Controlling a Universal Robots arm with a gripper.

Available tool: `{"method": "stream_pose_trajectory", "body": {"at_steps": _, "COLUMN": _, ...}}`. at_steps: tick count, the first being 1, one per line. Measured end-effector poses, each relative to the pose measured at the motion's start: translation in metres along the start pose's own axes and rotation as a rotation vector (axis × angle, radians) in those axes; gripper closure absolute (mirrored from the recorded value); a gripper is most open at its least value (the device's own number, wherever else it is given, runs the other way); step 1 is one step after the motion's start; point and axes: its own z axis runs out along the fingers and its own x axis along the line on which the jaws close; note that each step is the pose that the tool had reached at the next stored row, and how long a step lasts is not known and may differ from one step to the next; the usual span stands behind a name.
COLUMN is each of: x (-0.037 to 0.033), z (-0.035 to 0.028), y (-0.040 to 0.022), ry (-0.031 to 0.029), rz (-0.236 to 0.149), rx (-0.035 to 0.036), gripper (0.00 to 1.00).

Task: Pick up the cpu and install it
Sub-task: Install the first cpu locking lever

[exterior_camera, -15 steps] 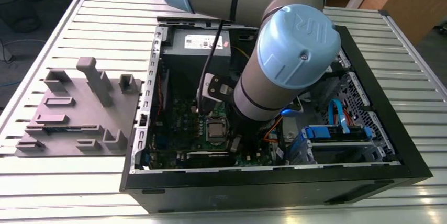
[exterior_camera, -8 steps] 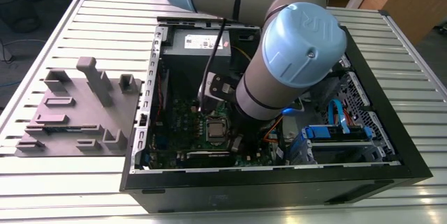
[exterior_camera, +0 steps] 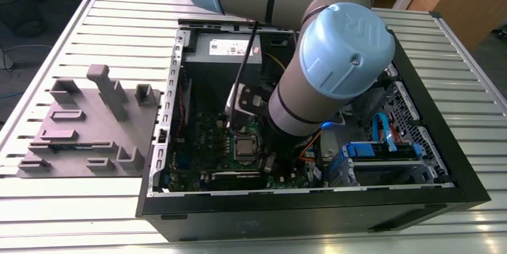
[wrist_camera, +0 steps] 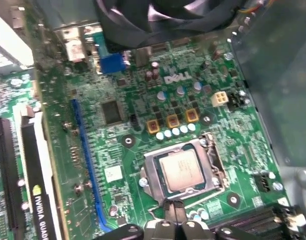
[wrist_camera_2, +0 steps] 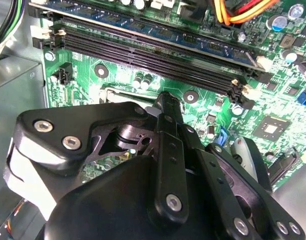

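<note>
Slatted metal tabletop (exterior_camera: 71, 200) carries an open black computer case (exterior_camera: 317, 212). Inside, the green motherboard (wrist_camera: 118, 160) holds the cpu (wrist_camera: 181, 170), seated in its socket. Just beside the socket's edge, the claw (wrist_camera: 173, 207) has its fingertips pressed together, holding nothing.

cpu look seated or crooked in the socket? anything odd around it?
Nothing stands out. The small square silver-grey cpu lies flat and square inside the metal socket frame on the green circuit board, edges parallel to the frame. The black end effector sits just beside the socket.
</note>
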Motion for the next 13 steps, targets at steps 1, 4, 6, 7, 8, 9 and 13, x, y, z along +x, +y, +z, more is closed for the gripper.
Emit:
{"method": "stream_pose_trajectory", "body": {"at_steps": 1, "x": 0.0001, "z": 0.0, "y": 0.0, "ry": 0.0024, "rz": -0.014, "rx": -0.0011, "gripper": 0.89}}
{"method": "stream_pose_trajectory", "body": {"at_steps": 4, "x": 0.0002, "z": 0.0006, "y": -0.0001, "ry": 0.0087, "rz": -0.055, "rx": -0.0029, "gripper": 0.89}}
{"method": "stream_pose_trajectory", "body": {"at_steps": 6, "x": 0.0002, "z": 0.0012, "y": -0.0002, "ry": 0.0109, "rz": -0.07, "rx": -0.0034, "gripper": 0.89}}
{"method": "stream_pose_trajectory", "body": {"at_steps": 7, "x": 0.0003, "z": 0.0013, "y": -0.0002, "ry": 0.0114, "rz": -0.071, "rx": -0.0035, "gripper": 0.89}}
{"method": "stream_pose_trajectory", "body": {"at_steps": 8, "x": 0.0003, "z": 0.0013, "y": -0.0003, "ry": 0.0115, "rz": -0.071, "rx": -0.0035, "gripper": 0.89}}
{"method": "stream_pose_trajectory", "body": {"at_steps": 9, "x": 0.0002, "z": 0.0013, "y": -0.0003, "ry": 0.0114, "rz": -0.071, "rx": -0.0035, "gripper": 0.89}}
{"method": "stream_pose_trajectory", "body": {"at_steps": 13, "x": 0.0, "z": 0.0016, "y": -0.0012, "ry": 0.013, "rz": -0.07, "rx": -0.0134, "gripper": 0.89}}
